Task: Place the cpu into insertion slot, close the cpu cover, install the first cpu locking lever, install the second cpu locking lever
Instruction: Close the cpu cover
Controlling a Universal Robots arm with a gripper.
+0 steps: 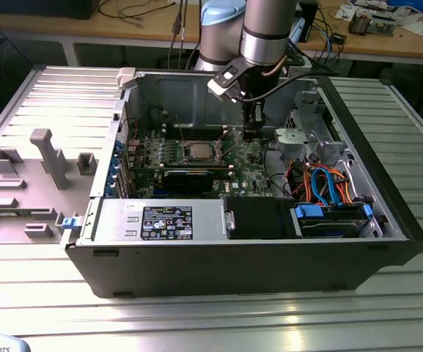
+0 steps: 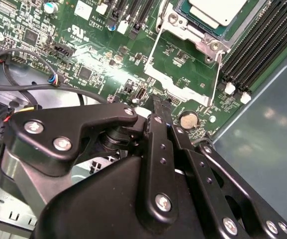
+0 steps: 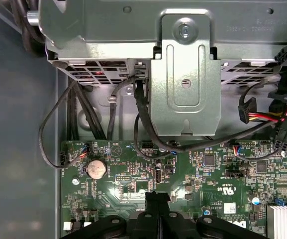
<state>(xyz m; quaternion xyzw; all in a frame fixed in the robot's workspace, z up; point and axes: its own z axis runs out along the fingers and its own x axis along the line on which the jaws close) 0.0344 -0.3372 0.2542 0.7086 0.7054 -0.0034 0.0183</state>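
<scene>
The cpu (image 1: 200, 152) lies in the insertion slot (image 1: 212, 156) in the middle of the green motherboard; its silver-grey top (image 2: 217, 7) shows in the second wrist view. The silvery cpu cover (image 2: 195, 31) lies flat around it. Two thin wire levers (image 2: 152, 55) (image 2: 217, 74) stand up and away from the socket; they are not yet latched. My gripper (image 1: 251, 134) hangs low over the board, to the exterior view's right of the socket and apart from it. Its black fingers (image 3: 153, 198) are pressed together, shut on nothing, in both wrist views (image 2: 158, 103).
The open computer case (image 1: 387, 220) walls in the board. A grey drive cage (image 3: 183, 89) with cables (image 3: 143, 124) stands just beyond the gripper. A coin battery (image 3: 96, 169) and memory slots (image 2: 262, 40) lie close by. The power supply (image 1: 167, 220) sits along the front.
</scene>
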